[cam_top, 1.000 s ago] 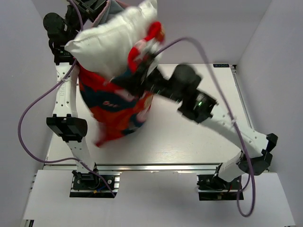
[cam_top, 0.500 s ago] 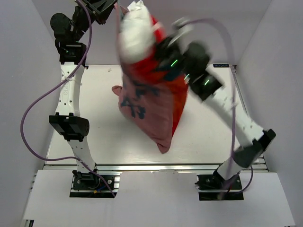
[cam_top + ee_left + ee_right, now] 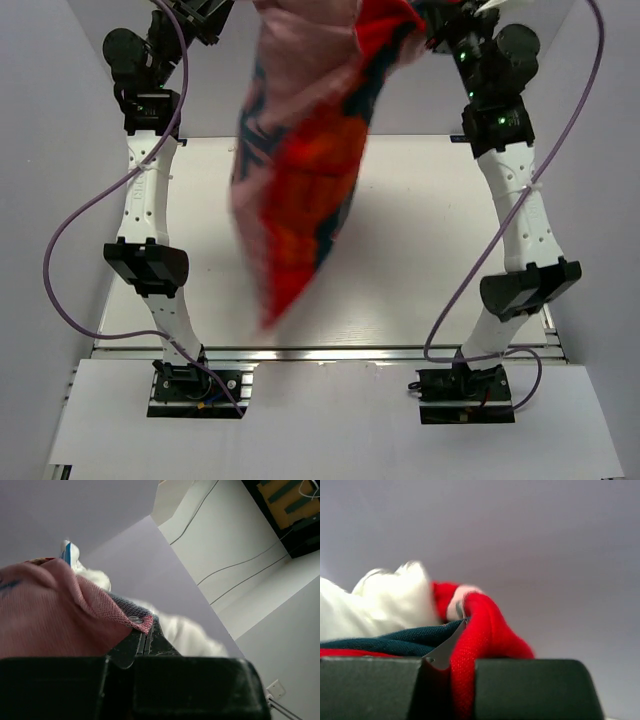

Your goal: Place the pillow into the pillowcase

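Since half a second ago your right arm has swung up to the far right corner, and the pillowcase is now stretching from it across to the left arm instead of bunching in the middle. From above, you are looking at the red and pink sleeve hanging clear of the table, its lower corner dangling toward the near edge and smearing with motion. Its mouth and both sets of fingers are running off the top of the frame, so this view is not telling you how much pillow is inside. The full shape suggests most of it is sitting in the sleeve. In the left wrist view, the left gripper is pinching its tips together on the pale pink hem. The pillow is showing as a blurred white mass just beyond that edge, with a small white and blue tag further back. In the right wrist view, the right gripper is clamping the rolled red hem, dark blue cloth lying beside it, and a white corner is poking up above the hem on the left. You are likely shaking the last of it down; that corner is still needing to drop in, and the seam depth is staying hidden
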Robot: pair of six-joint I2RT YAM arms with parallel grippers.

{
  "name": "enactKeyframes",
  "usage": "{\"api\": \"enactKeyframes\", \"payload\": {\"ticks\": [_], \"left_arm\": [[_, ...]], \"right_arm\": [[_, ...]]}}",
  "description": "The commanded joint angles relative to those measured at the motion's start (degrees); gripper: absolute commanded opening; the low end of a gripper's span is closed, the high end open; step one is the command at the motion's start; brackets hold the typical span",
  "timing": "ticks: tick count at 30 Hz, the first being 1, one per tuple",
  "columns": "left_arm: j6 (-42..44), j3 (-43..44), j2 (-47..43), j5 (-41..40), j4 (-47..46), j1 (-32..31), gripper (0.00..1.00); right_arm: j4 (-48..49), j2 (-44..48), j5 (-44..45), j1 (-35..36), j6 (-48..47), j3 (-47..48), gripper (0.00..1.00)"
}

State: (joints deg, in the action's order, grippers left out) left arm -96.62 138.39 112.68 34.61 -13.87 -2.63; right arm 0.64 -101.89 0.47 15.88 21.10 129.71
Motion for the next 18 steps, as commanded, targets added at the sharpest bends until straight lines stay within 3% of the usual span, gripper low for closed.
{"api": "enactKeyframes", "payload": {"ticks": [1,2,5,7,10,11,12,14,16,18], "left_arm": [[-1.47,2.77,-2.03,-3.23,-4.67,1.05,0.00],[-1.47,2.77,-2.03,-3.23,-4.85,1.05,0.00],[-1.47,1.72,-2.38,-2.80,-5.12,1.05,0.00],[-1.38,1.27,-2.64,-2.53,-4.85,1.05,0.00],[-1.55,1.01,-3.43,-2.27,-4.76,1.58,0.00],[-1.64,0.92,-3.61,-2.35,-4.94,1.67,0.00],[-1.73,1.01,-3.70,-2.44,-5.03,1.67,0.00],[-2.17,1.01,-3.70,-3.05,-5.47,1.58,0.00],[-2.87,1.62,-3.35,-3.32,-5.91,1.67,0.00],[-3.22,2.23,-2.74,-3.58,-5.91,1.58,0.00]], "right_arm": [[10.87,14.04,-9.75,9.02,6.49,-4.96,0.00],[9.74,16.00,-11.35,20.91,4.41,-7.95,0.00],[11.12,22.51,-9.63,40.81,-4.21,-20.17,0.00],[10.96,22.00,-7.34,43.18,-9.40,-19.94,0.00],[15.07,18.24,3.39,36.89,-17.23,-14.94,0.00],[17.18,16.91,3.66,26.33,-15.50,-13.53,0.00],[17.63,14.81,4.10,20.83,-12.87,-10.91,0.00],[11.26,5.77,5.85,8.55,-4.17,5.40,0.00],[4.90,1.34,5.51,4.09,1.11,12.47,0.00],[4.63,3.96,-0.26,3.98,4.19,6.91,0.00]]}}
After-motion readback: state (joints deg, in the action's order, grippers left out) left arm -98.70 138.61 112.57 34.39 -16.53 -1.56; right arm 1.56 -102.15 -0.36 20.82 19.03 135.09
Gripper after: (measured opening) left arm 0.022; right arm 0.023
